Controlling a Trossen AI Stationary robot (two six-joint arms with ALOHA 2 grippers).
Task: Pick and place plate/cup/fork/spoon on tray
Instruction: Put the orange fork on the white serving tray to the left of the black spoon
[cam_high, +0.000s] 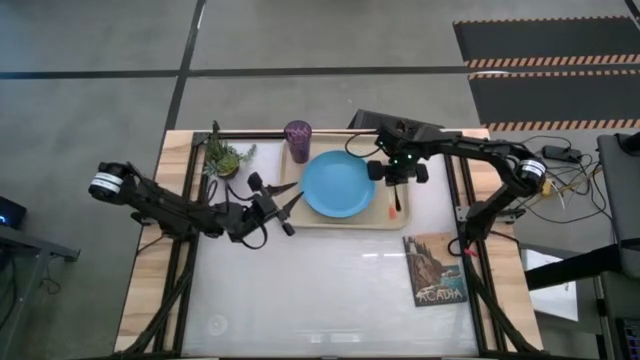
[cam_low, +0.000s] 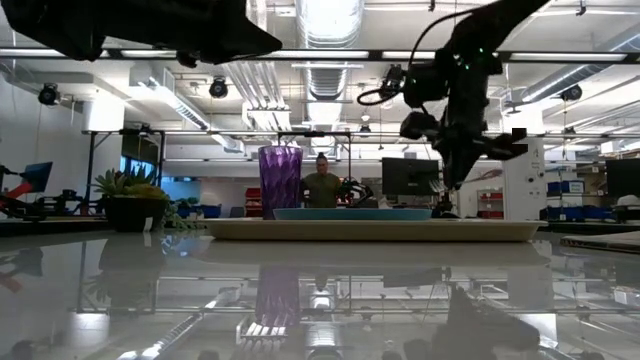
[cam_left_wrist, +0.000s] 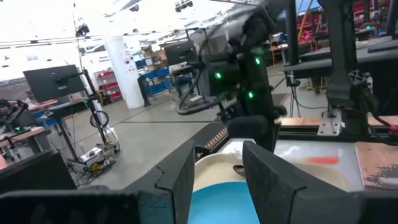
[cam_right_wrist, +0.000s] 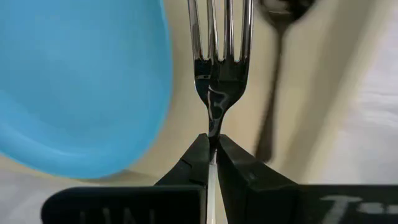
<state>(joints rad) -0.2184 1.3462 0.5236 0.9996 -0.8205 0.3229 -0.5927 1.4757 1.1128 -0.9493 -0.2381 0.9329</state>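
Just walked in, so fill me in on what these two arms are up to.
The robot is setting tableware on a beige tray. The blue plate and the purple cup already sit on it, and the dark spoon lies on the tray near the plate. The right gripper is over the tray's right part, shut on the fork, holding it beside the plate. The left gripper waits, open, at the tray's left edge.

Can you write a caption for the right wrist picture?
Right gripper fingers pinch the fork beside the blue plate.
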